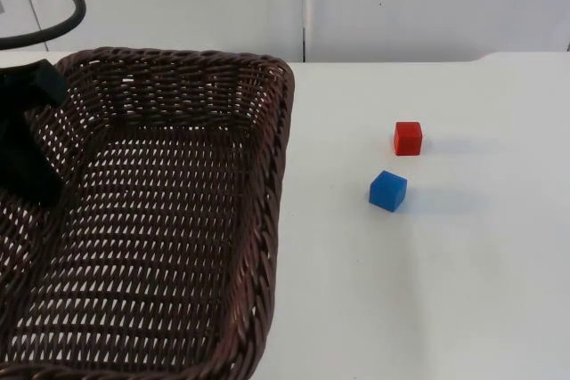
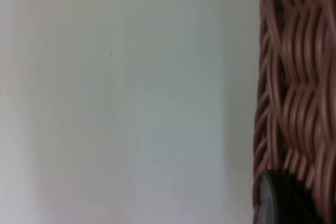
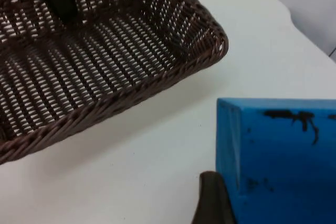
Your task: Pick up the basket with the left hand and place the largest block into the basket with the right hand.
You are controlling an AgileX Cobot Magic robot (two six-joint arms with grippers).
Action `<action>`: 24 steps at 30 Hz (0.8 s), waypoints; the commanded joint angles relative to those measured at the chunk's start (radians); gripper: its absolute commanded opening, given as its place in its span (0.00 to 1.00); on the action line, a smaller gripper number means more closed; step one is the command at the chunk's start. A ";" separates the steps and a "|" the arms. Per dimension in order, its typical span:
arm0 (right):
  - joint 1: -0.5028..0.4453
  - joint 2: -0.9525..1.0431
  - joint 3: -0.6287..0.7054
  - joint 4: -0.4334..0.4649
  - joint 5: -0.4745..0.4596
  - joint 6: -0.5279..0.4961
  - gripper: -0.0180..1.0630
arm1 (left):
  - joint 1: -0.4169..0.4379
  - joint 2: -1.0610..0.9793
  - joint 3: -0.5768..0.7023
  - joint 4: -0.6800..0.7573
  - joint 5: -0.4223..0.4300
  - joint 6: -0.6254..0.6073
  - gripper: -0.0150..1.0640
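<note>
Basket, dark brown wicker, fills the left side of the top view, its near-right corner hanging over the white tabletop; its weave casts no clear contact line there, so whether it is lifted or resting I cannot tell for sure. The left claw sits at the basket's left wall, black against the wicker, and the left wrist view shows a black fingertip pressed against the woven rim, so it is pinching the basket's wall. In the right wrist view, a large blue block lies right against the right claw's black fingertip, held above the tabletop with the basket well apart beyond it; the claw is pinching that block. On the tabletop to the right of the basket stand a small red cube and, just beside it and nearer the camera, a small blue cube, not touching each other.
</note>
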 commanded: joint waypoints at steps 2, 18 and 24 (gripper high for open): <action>0.005 -0.013 -0.006 -0.003 0.000 0.000 0.02 | 0.002 -0.015 0.003 -0.027 0.006 -0.006 0.01; 0.005 -0.011 -0.006 0.004 -0.053 0.016 0.02 | 0.002 -0.015 0.003 -0.029 0.006 -0.006 0.01; 0.005 0.014 -0.006 0.004 -0.053 0.065 0.02 | 0.002 -0.015 0.003 -0.044 0.006 -0.006 0.01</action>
